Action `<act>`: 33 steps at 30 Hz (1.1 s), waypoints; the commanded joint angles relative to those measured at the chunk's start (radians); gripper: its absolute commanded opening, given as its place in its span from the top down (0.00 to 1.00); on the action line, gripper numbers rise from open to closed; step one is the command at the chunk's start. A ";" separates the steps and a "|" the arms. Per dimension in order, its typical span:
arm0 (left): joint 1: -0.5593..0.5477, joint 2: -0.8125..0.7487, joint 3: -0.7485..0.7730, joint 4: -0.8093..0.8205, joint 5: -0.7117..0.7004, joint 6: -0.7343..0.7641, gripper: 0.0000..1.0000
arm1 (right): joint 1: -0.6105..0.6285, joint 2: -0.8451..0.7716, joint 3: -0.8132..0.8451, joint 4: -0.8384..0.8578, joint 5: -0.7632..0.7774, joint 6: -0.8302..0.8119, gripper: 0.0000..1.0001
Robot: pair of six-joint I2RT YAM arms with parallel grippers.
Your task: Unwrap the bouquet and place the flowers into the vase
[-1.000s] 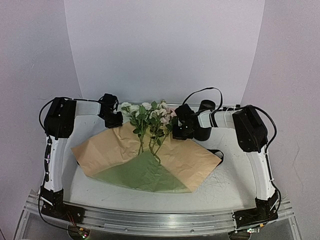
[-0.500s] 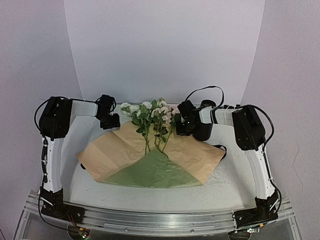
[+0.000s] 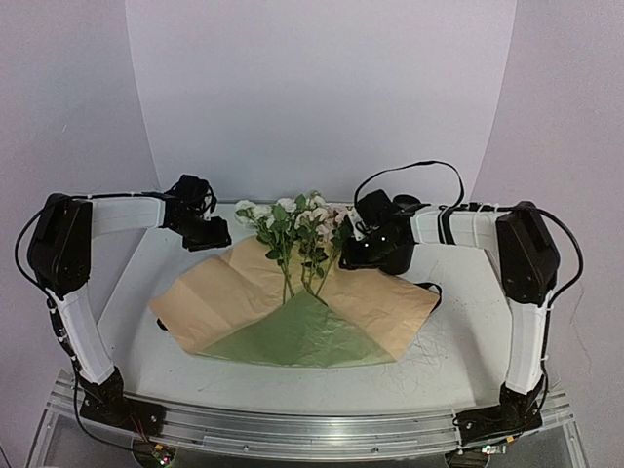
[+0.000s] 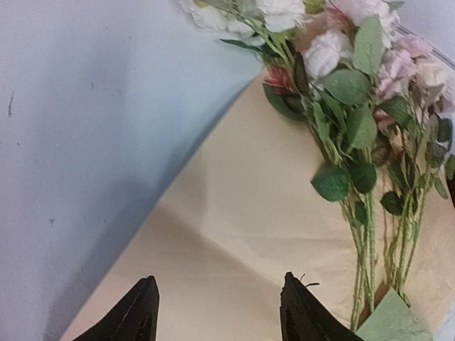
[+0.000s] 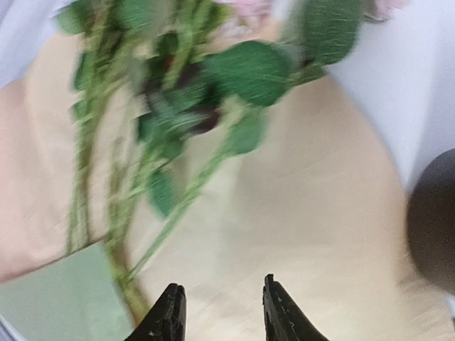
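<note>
Flowers point(image 3: 297, 234): light; soft blooms point(image 3: 286, 207), likely crushable; thin springy stems point(image 3: 290, 280); loose on opened paper point(image 3: 219, 292). Best taken at bunched mid-stems. Left fingers point(image 4: 135, 320) wide, empty; right fingers point(image 5: 170, 316) narrower, empty.

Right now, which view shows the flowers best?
Left wrist: the flowers lie close and sharp on the paper, with blooms, leaves and stems all readable. Top shows the whole bunch, but small. Right wrist catches only blurred stems and leaves.
</note>
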 commanded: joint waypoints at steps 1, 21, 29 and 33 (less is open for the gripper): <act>0.001 -0.040 -0.122 -0.006 0.115 -0.060 0.41 | 0.063 -0.078 -0.095 0.018 -0.109 -0.010 0.55; -0.013 -0.112 -0.331 0.005 0.095 -0.144 0.42 | 0.163 -0.226 -0.442 0.268 -0.380 0.136 0.34; -0.054 -0.121 -0.309 0.006 0.095 -0.144 0.41 | 0.207 -0.338 -0.517 0.275 -0.503 0.129 0.39; -0.122 -0.150 -0.269 0.006 0.134 -0.124 0.40 | 0.221 -0.434 -0.580 0.253 -0.524 0.120 0.39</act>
